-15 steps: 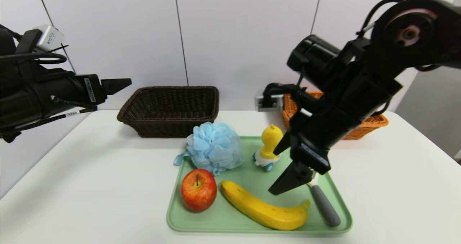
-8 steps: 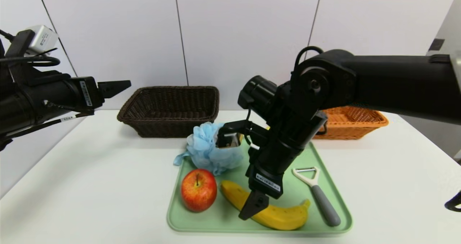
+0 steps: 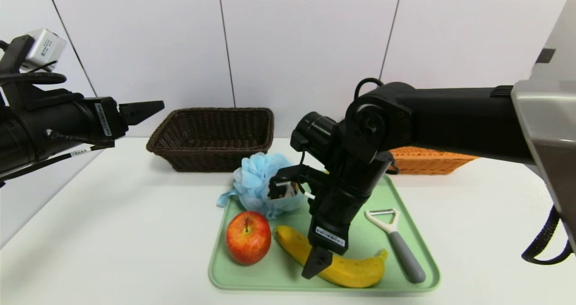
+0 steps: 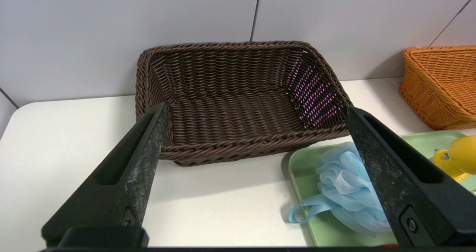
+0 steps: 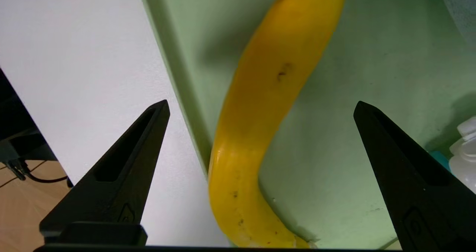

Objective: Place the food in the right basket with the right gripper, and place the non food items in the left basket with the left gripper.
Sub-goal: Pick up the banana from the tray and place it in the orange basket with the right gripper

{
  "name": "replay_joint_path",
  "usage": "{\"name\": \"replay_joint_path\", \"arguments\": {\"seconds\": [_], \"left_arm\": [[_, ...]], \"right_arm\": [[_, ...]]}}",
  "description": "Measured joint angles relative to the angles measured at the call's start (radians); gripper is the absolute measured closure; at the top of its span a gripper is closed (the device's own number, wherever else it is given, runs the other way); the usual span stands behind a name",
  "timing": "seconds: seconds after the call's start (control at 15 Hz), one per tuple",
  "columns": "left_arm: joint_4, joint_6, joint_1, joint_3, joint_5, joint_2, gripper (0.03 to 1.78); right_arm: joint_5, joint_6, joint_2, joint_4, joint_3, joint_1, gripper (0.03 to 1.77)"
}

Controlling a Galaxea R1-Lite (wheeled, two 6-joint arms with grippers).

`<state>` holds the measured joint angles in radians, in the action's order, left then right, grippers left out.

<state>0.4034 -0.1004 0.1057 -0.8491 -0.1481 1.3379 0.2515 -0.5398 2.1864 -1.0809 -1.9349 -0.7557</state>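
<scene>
Angling down over the banana (image 5: 260,114) — the right pincer (image 5: 261,102) hangs wide open, holding nothing.

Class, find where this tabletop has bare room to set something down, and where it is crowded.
Bare: the table left of the green tray, before the dark brown basket; also right of the tray. Crowded: the tray's middle, where the right end effector hovers over the banana.
</scene>
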Motion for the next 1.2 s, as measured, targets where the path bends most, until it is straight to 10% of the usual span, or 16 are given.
{"name": "replay_joint_path", "arguments": {"seconds": [1.07, 1.2], "left_arm": [[0.002, -0.021, -0.001, 0.020, 0.001, -0.031, 0.12], [0.002, -0.021, 0.000, 0.020, 0.001, -0.035, 0.12]], "right_arm": [[-0.057, 0.011, 0.076, 0.056, 0.018, -0.017, 0.09], [-0.058, 0.022, 0.081, 0.058, 0.018, -0.018, 0.39]]}}
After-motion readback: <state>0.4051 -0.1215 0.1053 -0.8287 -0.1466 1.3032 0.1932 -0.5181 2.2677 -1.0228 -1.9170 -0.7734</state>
